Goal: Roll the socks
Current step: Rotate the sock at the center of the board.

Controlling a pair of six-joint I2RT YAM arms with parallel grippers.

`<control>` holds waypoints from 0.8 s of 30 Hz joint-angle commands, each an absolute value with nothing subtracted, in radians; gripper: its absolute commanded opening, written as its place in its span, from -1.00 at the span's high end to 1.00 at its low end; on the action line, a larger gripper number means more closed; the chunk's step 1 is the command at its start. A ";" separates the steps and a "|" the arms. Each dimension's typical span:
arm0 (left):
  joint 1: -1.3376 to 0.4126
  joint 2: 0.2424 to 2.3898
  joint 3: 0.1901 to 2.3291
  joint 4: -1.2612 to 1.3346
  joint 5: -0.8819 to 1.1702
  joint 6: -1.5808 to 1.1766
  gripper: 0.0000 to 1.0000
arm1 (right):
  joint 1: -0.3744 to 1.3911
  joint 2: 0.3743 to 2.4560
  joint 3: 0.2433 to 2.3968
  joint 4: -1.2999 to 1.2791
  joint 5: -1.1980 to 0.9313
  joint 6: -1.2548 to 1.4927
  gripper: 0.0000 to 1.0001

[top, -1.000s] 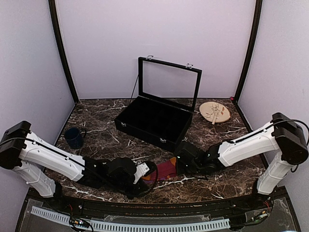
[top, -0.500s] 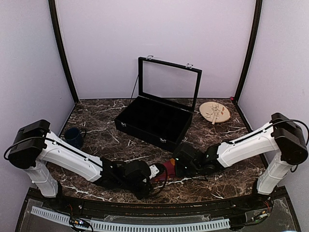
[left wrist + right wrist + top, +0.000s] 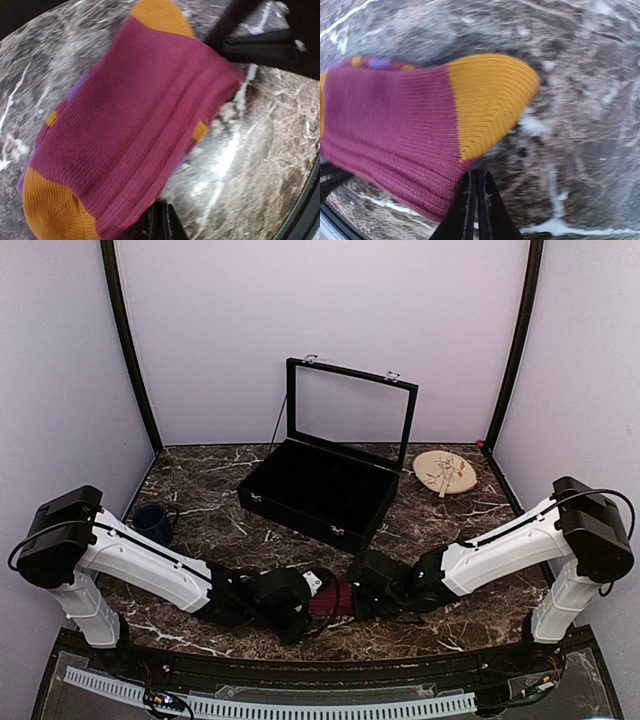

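Just in front of the black case (image 3: 300, 515), toward the near edge of the marble table (image 3: 220, 530), lies the striped sock (image 3: 330, 601); it is maroon with orange at both ends and slivers of purple along one side, and it sits apart from the case's front wall. From the case's left side comes the left gripper (image 3: 161, 210), its fingers pressed together on the sock's long edge near one orange end, pinching the fabric. The right gripper (image 3: 473, 176) reaches in from the case's right side, its fingers likewise squeezed tight and nipping the sock's edge where the maroon meets the other orange end. Both arms stretch low over the stone, their wrists nearly meeting above the sock. The case's lid stands open and upright at its back; a dark blue mug (image 3: 153, 524) sits well off to the case's left; a pale round plate (image 3: 445, 472) lies just beyond the case's right end.
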State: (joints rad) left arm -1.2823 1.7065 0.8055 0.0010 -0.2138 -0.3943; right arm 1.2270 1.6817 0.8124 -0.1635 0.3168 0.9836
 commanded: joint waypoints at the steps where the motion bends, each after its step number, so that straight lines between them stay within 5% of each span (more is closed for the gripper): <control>1: -1.250 1.678 0.741 -0.139 -0.252 -0.434 0.87 | 1.265 1.722 0.859 -0.141 0.296 0.993 0.88; 24: -1.181 1.542 0.635 -0.181 -0.266 -0.515 0.85 | 1.329 1.724 0.962 -0.205 0.316 0.921 0.86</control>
State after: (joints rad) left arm -1.1995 1.5497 0.6678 -0.0853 -0.2592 -0.5049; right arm 1.3201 1.7771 0.9546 -0.1654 0.2829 0.9325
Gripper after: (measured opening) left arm 0.077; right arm 0.065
